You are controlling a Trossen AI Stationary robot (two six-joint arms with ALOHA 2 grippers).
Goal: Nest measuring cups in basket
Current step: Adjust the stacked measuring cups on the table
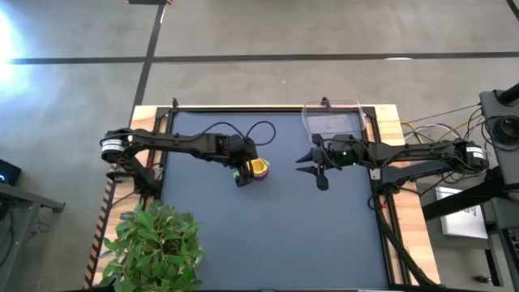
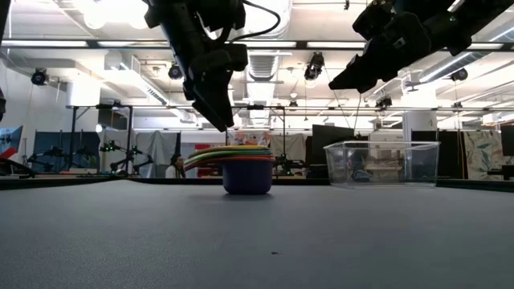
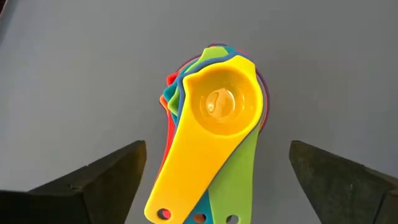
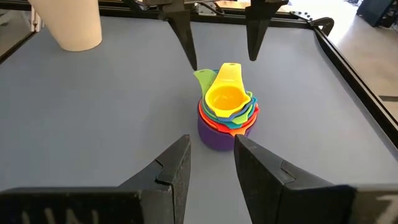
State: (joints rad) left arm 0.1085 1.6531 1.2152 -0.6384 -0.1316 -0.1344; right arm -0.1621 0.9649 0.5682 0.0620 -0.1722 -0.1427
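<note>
While the open left claw (image 1: 244, 173) hovers empty, we see the nested measuring cups (image 1: 259, 168) at its three o'clock, handles toward it; the right claw (image 1: 312, 165) waits open.

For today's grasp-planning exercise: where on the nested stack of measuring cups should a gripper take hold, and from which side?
Probably from straight above, closing on the fanned handles just beside the bowls. The stack of measuring cups stands upright on the mat, purple cup lowest, yellow cup on top. The left gripper hangs open over those handles; the right gripper waits near the basket.
</note>
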